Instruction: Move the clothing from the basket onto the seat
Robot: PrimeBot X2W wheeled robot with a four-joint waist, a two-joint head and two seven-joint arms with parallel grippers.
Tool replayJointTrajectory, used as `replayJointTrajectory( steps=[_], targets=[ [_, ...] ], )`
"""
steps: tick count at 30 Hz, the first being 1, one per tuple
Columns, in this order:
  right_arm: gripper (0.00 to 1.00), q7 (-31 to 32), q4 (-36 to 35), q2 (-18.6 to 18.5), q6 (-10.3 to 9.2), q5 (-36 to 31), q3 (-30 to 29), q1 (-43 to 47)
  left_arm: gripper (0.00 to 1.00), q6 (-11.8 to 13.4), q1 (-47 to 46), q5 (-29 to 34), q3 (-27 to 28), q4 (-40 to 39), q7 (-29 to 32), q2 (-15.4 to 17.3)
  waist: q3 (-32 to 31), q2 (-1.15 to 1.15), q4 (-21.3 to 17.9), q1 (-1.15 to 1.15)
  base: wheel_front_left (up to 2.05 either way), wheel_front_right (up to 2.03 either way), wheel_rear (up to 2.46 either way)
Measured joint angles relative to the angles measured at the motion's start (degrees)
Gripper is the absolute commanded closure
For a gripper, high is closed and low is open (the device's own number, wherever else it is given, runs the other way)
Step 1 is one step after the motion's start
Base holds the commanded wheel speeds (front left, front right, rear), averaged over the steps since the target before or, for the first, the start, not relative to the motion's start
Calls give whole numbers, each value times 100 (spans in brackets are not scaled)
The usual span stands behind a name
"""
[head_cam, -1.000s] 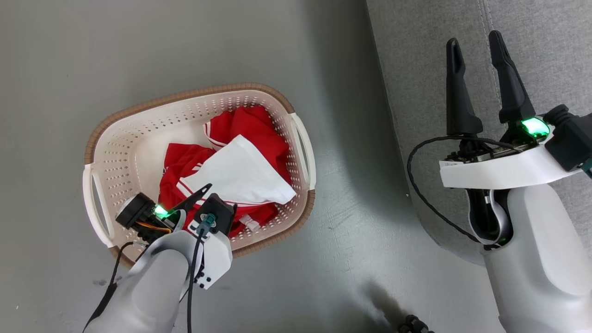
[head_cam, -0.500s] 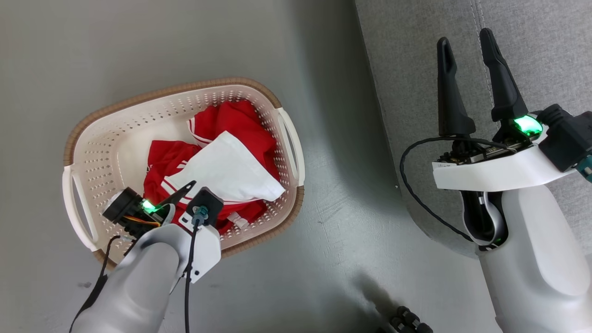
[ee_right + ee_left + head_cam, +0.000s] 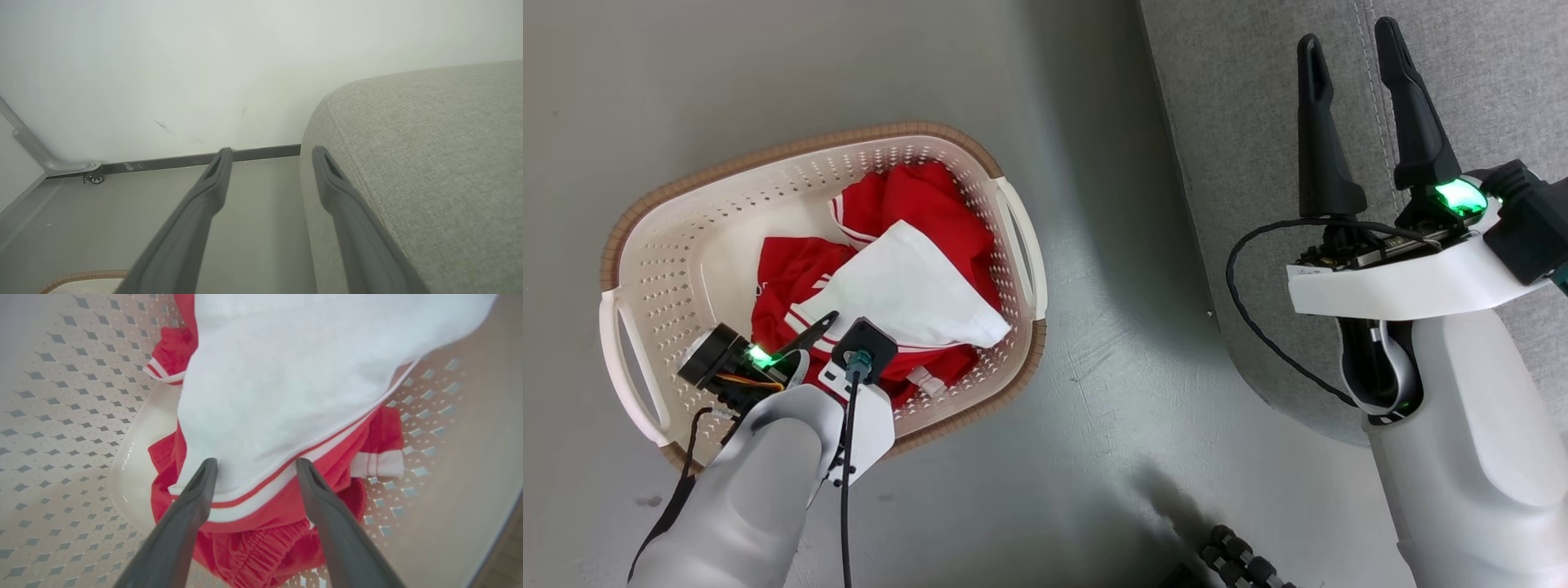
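The clothing, red with a white panel and stripe trim, lies bunched in the cream basket on the floor. My left gripper reaches down inside the basket at the heap's near edge. In the left wrist view its fingers stand open, straddling the striped hem of the clothing, with the perforated basket wall around it. My right gripper is open and empty above the grey seat, near its left edge. In the right wrist view, that gripper points past the seat's rounded corner.
Grey floor separates the basket from the seat. A black ribbed object lies at the bottom edge. In the right wrist view, a white wall with a dark baseboard and a small caster stand beyond the seat.
The whole head view has shifted, so basket and seat sit further left and higher in the picture. Both grippers stay open, and the left one keeps its place at the clothing.
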Motion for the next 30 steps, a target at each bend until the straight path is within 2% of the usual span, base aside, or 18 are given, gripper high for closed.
replayJointTrajectory(
  steps=[6, 7, 8, 9, 11, 12, 30],
  targets=[
    [0, 0, 1, 0, 0, 47, 16, -7, 0, 45, -32, 0, 4, 122, 71, 3, 42, 0, -47, 0, 0, 0, 0],
    [0, 0, 1, 0, 0, 48, 16, -7, 11, 45, -35, 0, 3, 147, 102, 1, 45, 0, -54, 0, 0, 0, 0],
    [0, 0, 0, 0, 0, 51, 3, -7, 35, 43, -53, 0, -1, 178, 102, 1, 45, 0, -63, 0, 0, 0, 0],
    [0, 0, 0, 0, 0, 51, -1, -7, 65, 43, -71, 0, -4, 187, 102, -2, 43, 0, -65, 0, 0, 0, 0],
    [0, 0, 0, 0, 0, 51, -8, -7, 95, 41, -94, 0, -14, 189, 100, -13, 38, 0, -68, 0, 0, 0, 0],
    [0, 0, 0, 0, 0, 51, -13, -7, 100, 20, -94, 0, -22, 191, 98, -15, 34, 0, -69, 0, 0, 0, 0],
    [0, 0, 29, 0, 0, 91, -74, -10, 100, 57, -96, -107, 74, 148, -263, -170, -178, 0, 2, 0, 0, 0, 0]
  ],
)
